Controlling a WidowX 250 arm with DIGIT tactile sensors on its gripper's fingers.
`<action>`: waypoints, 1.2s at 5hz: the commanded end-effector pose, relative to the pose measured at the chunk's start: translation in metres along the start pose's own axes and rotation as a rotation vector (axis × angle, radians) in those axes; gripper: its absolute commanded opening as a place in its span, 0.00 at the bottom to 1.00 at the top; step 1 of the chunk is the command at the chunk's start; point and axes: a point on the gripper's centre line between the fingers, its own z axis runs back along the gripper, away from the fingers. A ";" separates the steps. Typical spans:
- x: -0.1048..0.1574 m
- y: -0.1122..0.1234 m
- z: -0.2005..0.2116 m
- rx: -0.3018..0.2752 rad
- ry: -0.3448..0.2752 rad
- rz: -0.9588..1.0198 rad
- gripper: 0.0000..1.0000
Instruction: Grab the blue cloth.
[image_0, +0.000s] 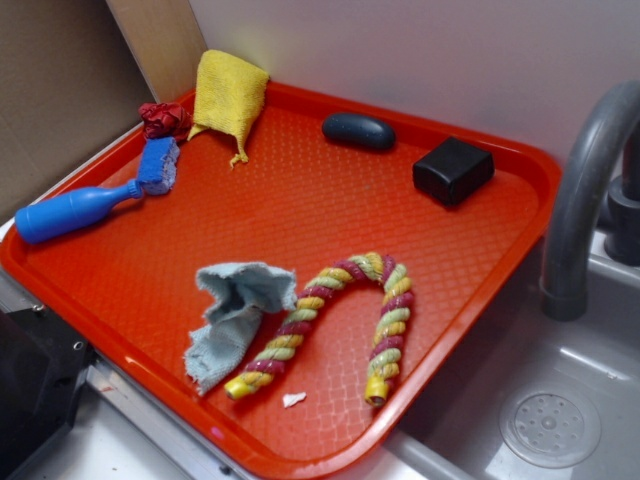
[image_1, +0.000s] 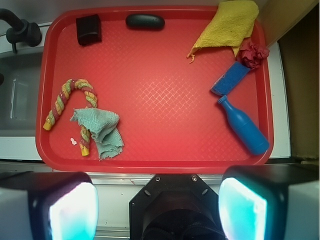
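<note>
Overhead, the gripper (image_1: 159, 210) hung with jaws spread wide, holding nothing; the blue cloth (image_0: 232, 318) lay crumpled on the red tray (image_0: 130, 290), touching one end of the striped rope (image_0: 335, 320).

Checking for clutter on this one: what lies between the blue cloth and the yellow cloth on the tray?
Nothing. Between the blue cloth and the yellow cloth is only bare red tray; both the exterior and wrist views show it.

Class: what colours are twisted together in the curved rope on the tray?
Red, yellow and pale green strands in the curved striped rope; exterior view shows them best.
</note>
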 end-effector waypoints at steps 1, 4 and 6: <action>0.000 0.000 0.000 0.000 0.000 0.000 1.00; -0.002 -0.061 -0.111 -0.275 -0.068 -0.718 1.00; -0.004 -0.076 -0.119 -0.205 -0.113 -0.719 1.00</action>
